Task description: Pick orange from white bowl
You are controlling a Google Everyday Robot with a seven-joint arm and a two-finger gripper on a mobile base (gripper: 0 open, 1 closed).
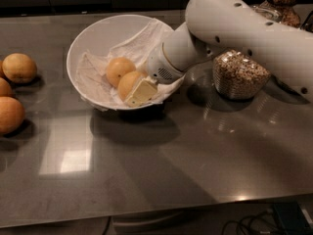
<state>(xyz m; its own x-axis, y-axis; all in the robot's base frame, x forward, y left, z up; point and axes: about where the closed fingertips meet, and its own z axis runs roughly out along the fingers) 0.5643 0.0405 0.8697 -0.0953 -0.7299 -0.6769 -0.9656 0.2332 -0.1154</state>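
Note:
The white bowl (83,43) stands on the grey counter at back left, lined with a white cloth (142,38). Two orange fruits lie in it side by side: one further back (119,68) and one nearer (128,83). My gripper (139,91) reaches down into the bowl from the right and rests against the right front side of the nearer orange, covering part of it. The thick white arm (230,28) crosses over the bowl's right rim.
Four more orange fruits (18,67) (9,114) (4,88) lie on the counter at the left edge. A glass jar of cereal (238,75) stands right of the bowl under the arm. More jars (283,4) stand at the back right.

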